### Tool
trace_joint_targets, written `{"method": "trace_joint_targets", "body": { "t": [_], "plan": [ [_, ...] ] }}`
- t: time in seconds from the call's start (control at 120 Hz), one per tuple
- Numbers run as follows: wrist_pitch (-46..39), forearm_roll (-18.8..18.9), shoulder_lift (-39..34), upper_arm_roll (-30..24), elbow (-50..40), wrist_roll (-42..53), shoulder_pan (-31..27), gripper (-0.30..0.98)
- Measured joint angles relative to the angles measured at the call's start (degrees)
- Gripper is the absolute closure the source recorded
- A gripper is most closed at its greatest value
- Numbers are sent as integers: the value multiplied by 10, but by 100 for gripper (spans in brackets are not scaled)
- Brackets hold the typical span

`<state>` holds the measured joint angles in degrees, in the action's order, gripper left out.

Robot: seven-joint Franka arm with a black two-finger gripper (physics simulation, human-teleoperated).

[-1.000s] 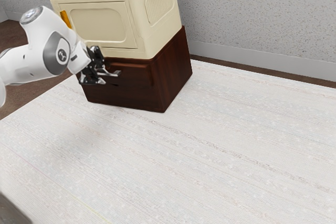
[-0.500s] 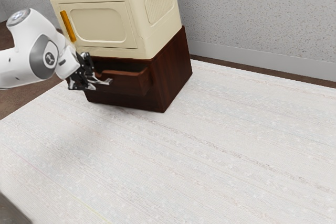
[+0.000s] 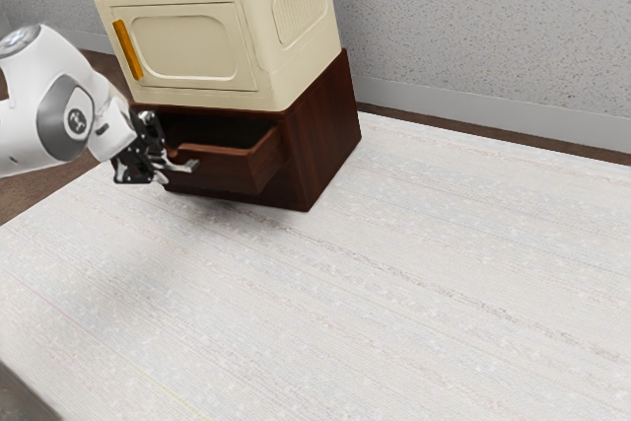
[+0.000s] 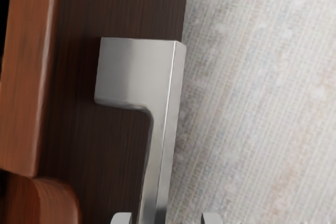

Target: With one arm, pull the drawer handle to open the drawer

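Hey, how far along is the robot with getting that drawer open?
The opening looks well underway: the drawer sticks out of the dark cabinet, with part of its inside in view. In hand is the pull, with the metal handle between the open fingers of the pincer. What's left is perhaps more pulling; I can't tell how much farther it slides.

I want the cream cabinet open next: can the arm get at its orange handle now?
Probably yes: nothing visible blocks the orange handle, though the gripper must first back off the silver drawer handle between its fingers.
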<state>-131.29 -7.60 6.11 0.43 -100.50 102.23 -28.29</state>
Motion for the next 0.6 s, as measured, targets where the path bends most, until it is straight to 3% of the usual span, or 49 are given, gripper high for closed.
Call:
{"method": "trace_joint_targets", "body": {
  "t": [0.6],
  "plan": [
    [0, 1, -66, -1, -75, -1, -8, 66]
  ]
}}
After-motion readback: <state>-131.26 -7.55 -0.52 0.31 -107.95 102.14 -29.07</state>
